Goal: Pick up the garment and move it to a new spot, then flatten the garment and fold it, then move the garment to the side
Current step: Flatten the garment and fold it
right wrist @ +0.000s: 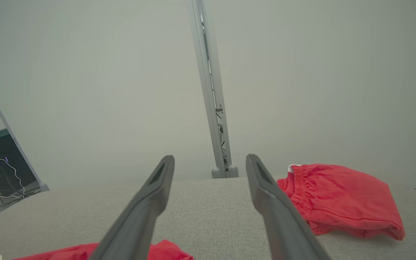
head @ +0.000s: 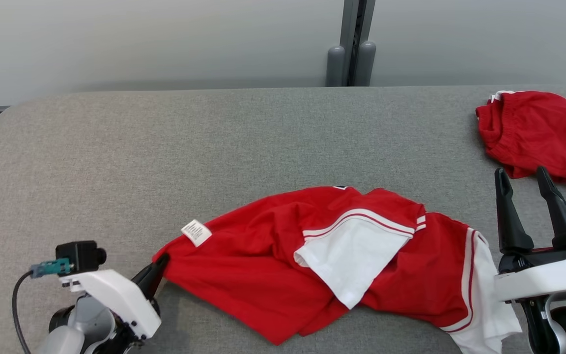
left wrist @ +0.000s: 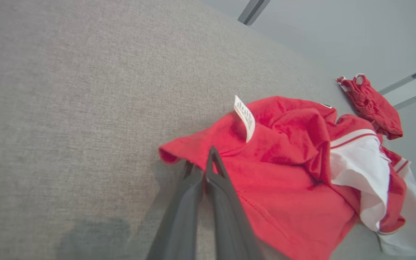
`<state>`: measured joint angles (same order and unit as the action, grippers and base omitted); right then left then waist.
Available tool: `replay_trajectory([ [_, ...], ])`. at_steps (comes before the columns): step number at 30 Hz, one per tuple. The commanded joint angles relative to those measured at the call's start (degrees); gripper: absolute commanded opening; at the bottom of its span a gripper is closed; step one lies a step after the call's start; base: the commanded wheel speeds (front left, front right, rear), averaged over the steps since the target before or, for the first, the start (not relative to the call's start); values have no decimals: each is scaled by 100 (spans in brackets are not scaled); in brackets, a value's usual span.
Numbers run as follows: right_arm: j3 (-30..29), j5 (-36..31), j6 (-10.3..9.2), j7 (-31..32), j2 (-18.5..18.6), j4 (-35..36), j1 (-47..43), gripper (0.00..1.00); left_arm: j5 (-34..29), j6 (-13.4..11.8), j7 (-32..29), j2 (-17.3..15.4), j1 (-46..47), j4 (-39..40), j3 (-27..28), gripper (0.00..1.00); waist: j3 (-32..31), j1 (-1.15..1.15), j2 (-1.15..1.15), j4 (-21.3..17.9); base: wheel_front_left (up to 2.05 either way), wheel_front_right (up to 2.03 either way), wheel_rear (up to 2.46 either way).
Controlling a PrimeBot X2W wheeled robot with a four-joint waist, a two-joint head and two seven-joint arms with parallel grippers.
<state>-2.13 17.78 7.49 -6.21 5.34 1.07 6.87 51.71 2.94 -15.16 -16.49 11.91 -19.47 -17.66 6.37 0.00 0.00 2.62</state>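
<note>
Wide grey fabric-covered table point(head: 165, 147) here, rounded at its far-left corner. On the near side, from the middle across to the right, lies the red and white garment point(head: 253, 265), crumpled, with a white panel folded over the red and a small white label point(head: 196, 232) poking out at its left end. Farther back on the right, well apart from it, a bundle of red shorts point(head: 538, 132) sits by the table's right edge.

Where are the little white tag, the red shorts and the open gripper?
white tag point(head: 196, 232): head view, middle of the label.
red shorts point(head: 538, 130): head view, middle of the cloth.
right gripper point(head: 520, 173): head view, midway between its open fingertips.
</note>
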Motion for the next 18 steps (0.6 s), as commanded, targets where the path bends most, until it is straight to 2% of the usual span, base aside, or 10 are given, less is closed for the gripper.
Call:
replay_trajectory([
  [1, -11, 23, 2, 21, 47, -1, -21, 100, 50, -67, -13, -75, -95, 54, 62, 0, -9, 0, 0, -14, 0, 0, 0],
  [7, 16, 33, 2, 48, 53, -47, -74, 100, 126, -201, 4, -132, -377, 199, 133, 0, -82, 0, 0, -95, 0, 0, 0],
  [8, 24, 34, 2, 50, 50, -58, -83, 100, 128, -210, 18, -116, -410, 217, 131, 38, -103, 0, 0, -112, 0, 0, 0],
  [10, 29, 45, 2, 48, 40, -79, -108, 100, 123, -263, 33, -87, -463, 257, 121, 100, -137, 0, 0, -139, 0, 0, 0],
  [14, 24, 60, 2, 14, 31, -82, -144, 100, -11, -372, 139, -183, -583, 433, 153, 100, -196, 0, 0, -190, 0, 0, 0],
  [18, 14, 70, 2, -23, 22, -47, -174, 100, -261, -622, 334, -375, -692, 787, 240, 100, -197, 0, 0, -211, 0, 0, 0],
])
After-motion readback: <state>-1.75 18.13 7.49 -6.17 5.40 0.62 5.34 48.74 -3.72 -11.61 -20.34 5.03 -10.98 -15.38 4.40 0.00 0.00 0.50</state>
